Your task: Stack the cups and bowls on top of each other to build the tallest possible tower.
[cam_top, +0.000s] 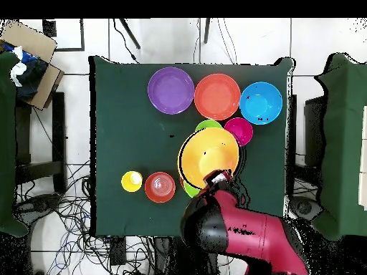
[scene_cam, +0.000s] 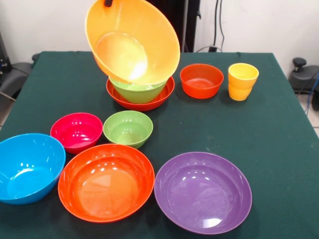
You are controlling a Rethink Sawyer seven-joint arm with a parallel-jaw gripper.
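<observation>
While tilted: the large orange bowl (scene_cam: 132,40) leans steeply, mouth toward the worktop's near edge, its lower side hanging clear of the lime green bowl (scene_cam: 138,90), which sits in the wide red-orange bowl (scene_cam: 140,99) near the far edge.
Jaws: the gripper (scene_cam: 108,2) pinches the orange bowl's upper rim.
Key relation: the bowl hangs below the jaws; I judge it needs levelling before release.
Cups: the yellow cups (scene_cam: 242,81) stand nested toward the far corner, beside a small red-orange bowl (scene_cam: 201,80).
Near edge: blue (scene_cam: 27,167), orange (scene_cam: 105,181) and purple (scene_cam: 202,191) bowls lie unstacked.

Bulky arm (cam_top: 244,233) — glossy crimson shell, black rounded joint.
</observation>
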